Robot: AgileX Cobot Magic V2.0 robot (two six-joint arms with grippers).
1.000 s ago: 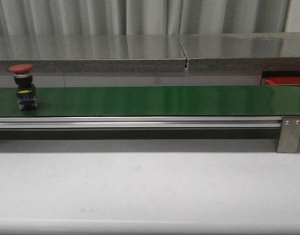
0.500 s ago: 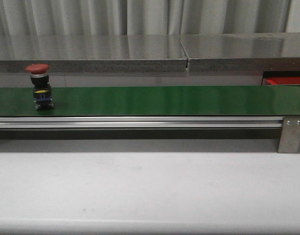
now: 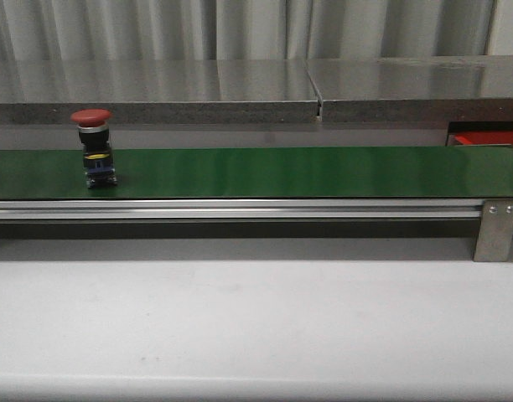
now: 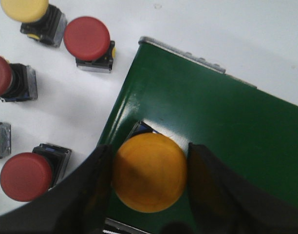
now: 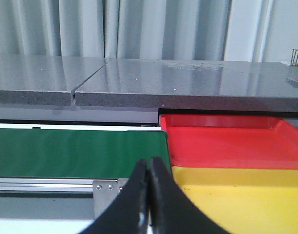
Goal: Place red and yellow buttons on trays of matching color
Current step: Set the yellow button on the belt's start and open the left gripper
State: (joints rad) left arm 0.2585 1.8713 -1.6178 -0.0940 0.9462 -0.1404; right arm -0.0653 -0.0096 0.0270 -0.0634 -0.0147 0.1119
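Red button (image 3: pixel 94 149) farther right on green belt (image 3: pixel 307 172)

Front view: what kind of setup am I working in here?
Probably a lab or factory-style sorting cell: a long green conveyor belt carries a red push-button, spare buttons lie beside its end, and a red tray and yellow tray wait at the other end.
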